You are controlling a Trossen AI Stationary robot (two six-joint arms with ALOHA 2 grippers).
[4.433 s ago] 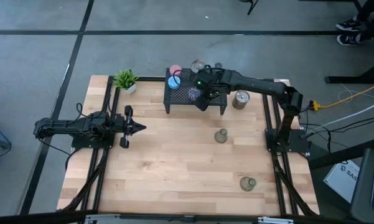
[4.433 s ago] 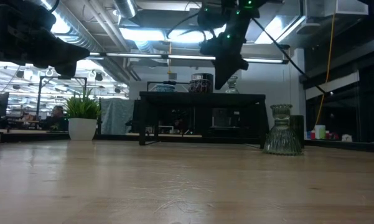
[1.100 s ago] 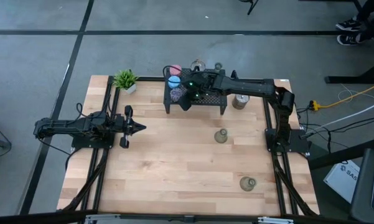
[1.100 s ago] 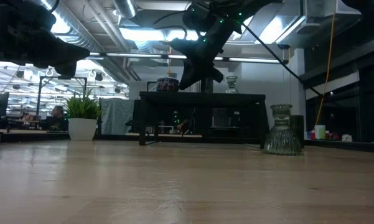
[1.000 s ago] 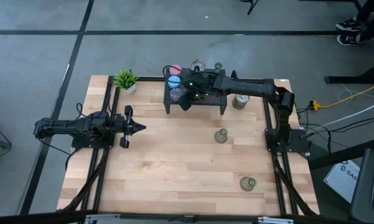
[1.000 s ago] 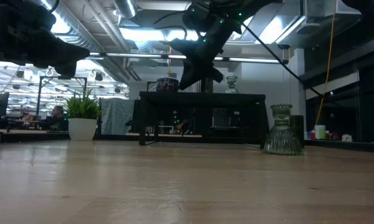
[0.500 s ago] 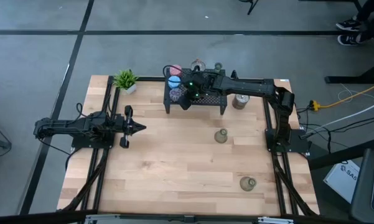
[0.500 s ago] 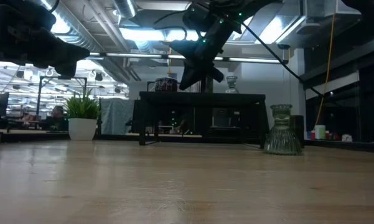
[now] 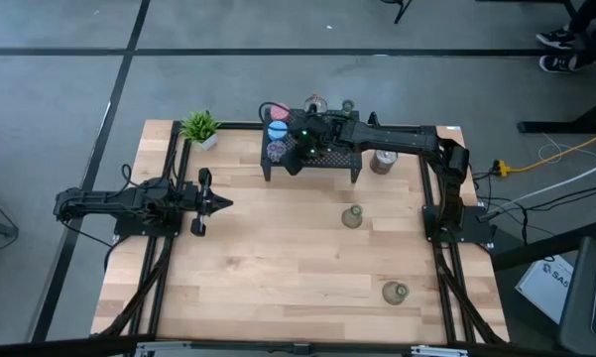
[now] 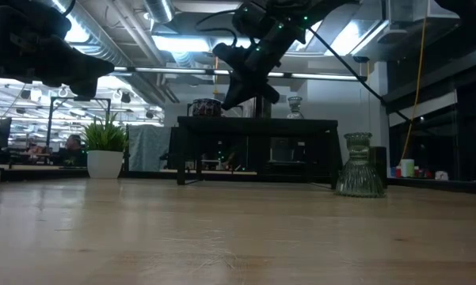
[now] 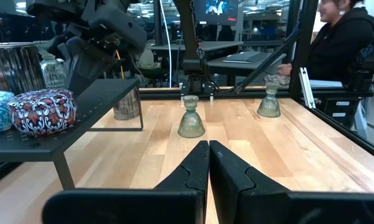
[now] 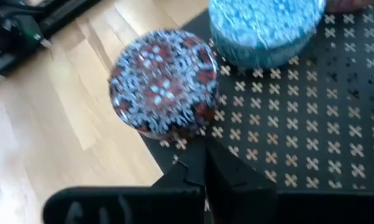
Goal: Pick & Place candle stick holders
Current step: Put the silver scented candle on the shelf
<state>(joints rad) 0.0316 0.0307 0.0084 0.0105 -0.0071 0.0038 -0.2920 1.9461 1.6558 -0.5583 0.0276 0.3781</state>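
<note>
A black mesh rack [image 9: 329, 165] stands at the table's far side. On its left end sit a speckled dark blue holder [image 9: 276, 149], a light blue holder [image 9: 277, 129] and a pink holder [image 9: 278, 111]. My right gripper [image 9: 292, 155] is shut, low over the rack, right beside the speckled holder [image 12: 163, 83]. A silver holder [image 9: 382, 159] stands on the table right of the rack. Two olive-grey holders [image 9: 352, 216] [image 9: 395, 292] stand on the bare table. My left gripper [image 9: 221, 203] is shut and empty at the table's left. My right gripper has its shut fingertips [image 12: 205, 149] against the speckled holder's side wall [image 12: 190, 132], on the side facing the table's right. The fingers slant down from the right. The holder sits upright with its base on the rack top.
A green potted plant [image 9: 200, 127] stands at the far left corner. Two small clear holders [image 9: 314, 102] [image 9: 347, 104] stand on the rack top, along its back edge. A seated person [image 11: 345, 37] shows beyond the table in the left wrist view. Open wood lies across the middle and near side.
My right gripper has moved a little toward the table's left over the rack, still shut. The speckled dark blue holder has slid along the rack top toward its left end, upright, closer to the light blue holder.
</note>
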